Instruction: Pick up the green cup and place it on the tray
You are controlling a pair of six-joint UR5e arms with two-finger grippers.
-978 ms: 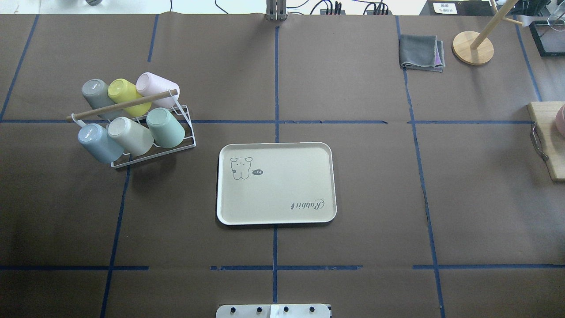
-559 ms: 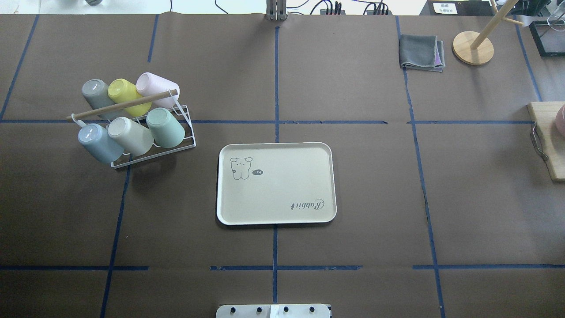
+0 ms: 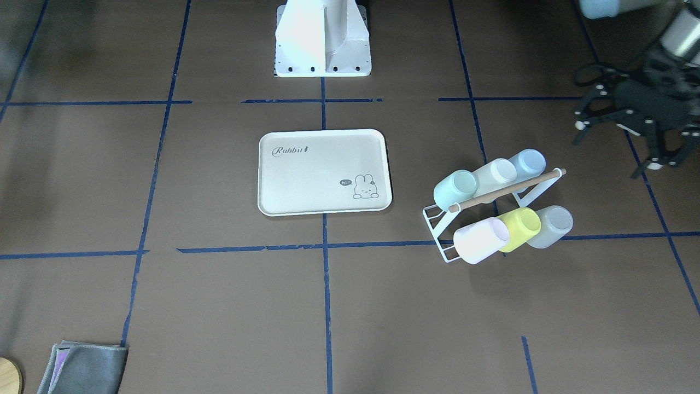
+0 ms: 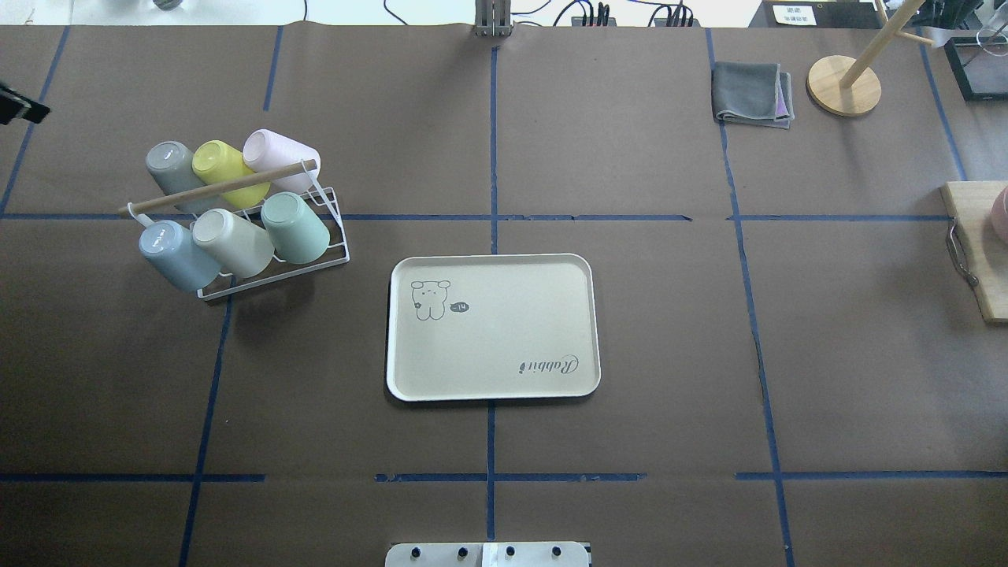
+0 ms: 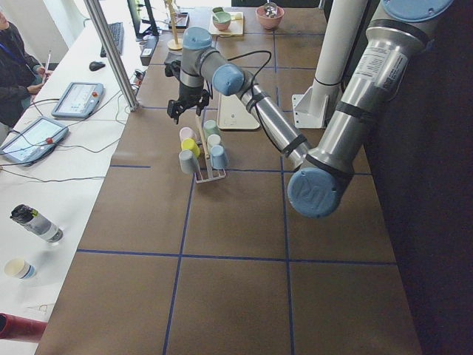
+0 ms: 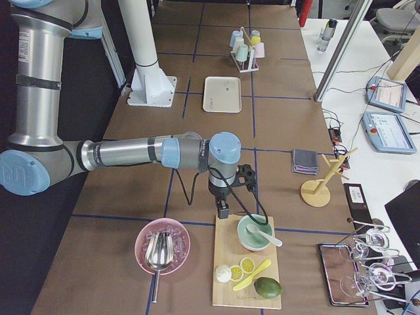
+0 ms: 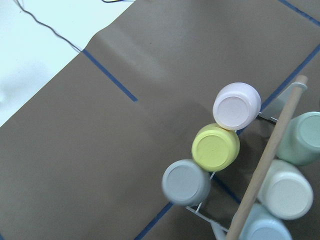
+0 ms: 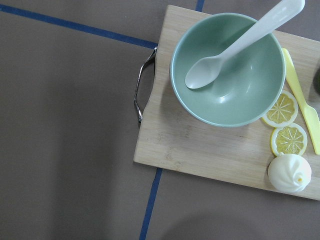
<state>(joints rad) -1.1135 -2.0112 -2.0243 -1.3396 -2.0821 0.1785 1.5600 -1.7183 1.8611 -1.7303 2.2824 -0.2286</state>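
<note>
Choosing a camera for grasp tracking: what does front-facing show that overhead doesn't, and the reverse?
Only front-facing: the left claw, open, beside the cup rack and apart from it; overhead catches at most a dark sliver at its edge. Only overhead: the wooden cutting board at the right edge. Both: the green cup on the rack, the tray with nothing on it, the grey cloth.
</note>
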